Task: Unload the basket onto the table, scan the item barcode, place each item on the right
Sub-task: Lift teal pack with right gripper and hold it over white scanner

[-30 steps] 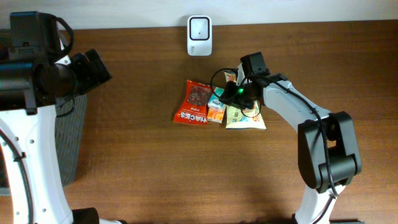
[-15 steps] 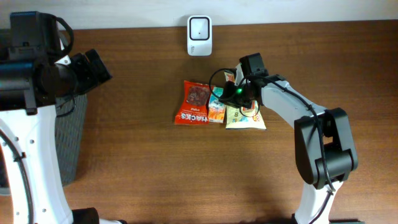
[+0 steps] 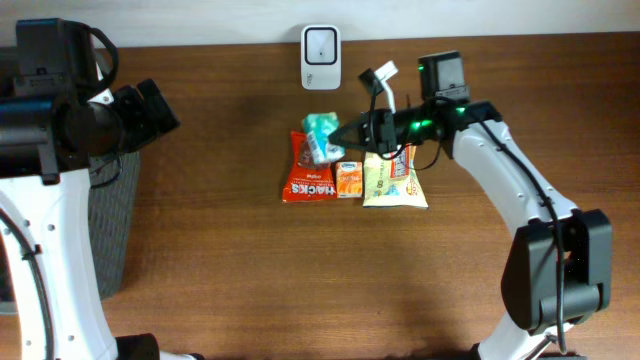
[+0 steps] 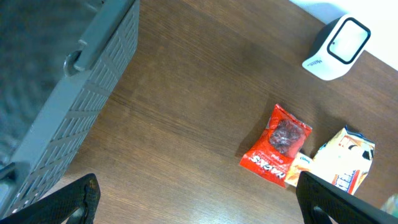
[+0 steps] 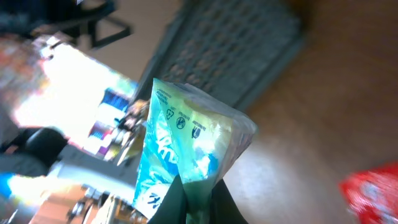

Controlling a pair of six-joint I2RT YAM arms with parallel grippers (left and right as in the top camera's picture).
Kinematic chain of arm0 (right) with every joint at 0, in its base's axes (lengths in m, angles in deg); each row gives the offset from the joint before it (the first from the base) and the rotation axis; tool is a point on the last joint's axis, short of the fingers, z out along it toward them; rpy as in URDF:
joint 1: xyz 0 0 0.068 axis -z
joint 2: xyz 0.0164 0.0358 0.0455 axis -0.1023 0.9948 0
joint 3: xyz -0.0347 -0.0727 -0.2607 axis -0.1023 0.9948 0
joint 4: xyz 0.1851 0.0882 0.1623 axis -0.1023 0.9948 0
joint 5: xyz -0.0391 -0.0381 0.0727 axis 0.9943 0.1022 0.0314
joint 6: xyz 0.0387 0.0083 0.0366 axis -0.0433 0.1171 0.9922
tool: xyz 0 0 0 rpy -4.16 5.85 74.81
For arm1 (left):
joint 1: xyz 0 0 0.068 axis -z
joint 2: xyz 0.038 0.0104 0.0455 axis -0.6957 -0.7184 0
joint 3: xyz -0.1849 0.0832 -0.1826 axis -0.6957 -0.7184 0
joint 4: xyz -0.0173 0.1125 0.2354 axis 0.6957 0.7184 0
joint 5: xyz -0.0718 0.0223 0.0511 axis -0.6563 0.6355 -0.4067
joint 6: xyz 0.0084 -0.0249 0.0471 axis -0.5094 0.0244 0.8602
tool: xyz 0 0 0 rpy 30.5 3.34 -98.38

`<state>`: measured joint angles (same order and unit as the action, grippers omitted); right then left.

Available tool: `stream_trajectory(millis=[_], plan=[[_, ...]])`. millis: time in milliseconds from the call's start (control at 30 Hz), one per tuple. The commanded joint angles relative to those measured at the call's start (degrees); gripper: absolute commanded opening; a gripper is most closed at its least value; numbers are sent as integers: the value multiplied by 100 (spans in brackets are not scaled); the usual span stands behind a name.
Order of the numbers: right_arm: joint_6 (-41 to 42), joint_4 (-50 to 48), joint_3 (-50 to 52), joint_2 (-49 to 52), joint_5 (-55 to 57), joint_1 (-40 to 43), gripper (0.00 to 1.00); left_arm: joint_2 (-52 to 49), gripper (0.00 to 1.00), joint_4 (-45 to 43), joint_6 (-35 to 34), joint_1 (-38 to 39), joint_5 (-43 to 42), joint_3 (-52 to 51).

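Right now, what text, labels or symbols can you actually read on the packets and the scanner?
"...ACKS", only partly legible: white letters on the red packet.
Teal packet in the right tool: small triangle symbols, print blurred.
Yellow packet, orange carton, scanner: too small to read.

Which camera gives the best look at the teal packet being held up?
Right wrist: the teal packet is large in mid-frame, printed symbols visible, jaws pinching its bottom edge. Overhead shows it small, over the red snack bag. Left wrist does not clearly show it.
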<state>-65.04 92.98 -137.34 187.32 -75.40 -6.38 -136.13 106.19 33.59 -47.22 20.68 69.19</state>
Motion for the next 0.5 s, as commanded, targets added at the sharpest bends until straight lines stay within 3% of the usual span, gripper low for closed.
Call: stream_trajectory(millis=[0,67,133,267,400,433,467], plan=[[-588,-181,-31,-15,-656,-365,4,11,99,-9,-46,-13,-15,-9],[-382,-337,-31,-13,-323,-485,4,11,99,-9,-46,-13,-15,-9],[656,-433,-31,-15,1222,-588,4,11,99,-9,-46,-13,-15,-9],[1296,-306,-177,-15,3508,-721,4,11,99,-9,-46,-13,-15,-9],[1502,238,-850,-13,6909,-885,4,11,99,-9,-46,-13,-15,-9],[1143,26,-1071,-11,8583,-1106,4,11,99,-9,-46,-13,-15,-9],[1117,-118,-1073,-11,8988,-1172,4,11,99,-9,-46,-13,-15,-9]])
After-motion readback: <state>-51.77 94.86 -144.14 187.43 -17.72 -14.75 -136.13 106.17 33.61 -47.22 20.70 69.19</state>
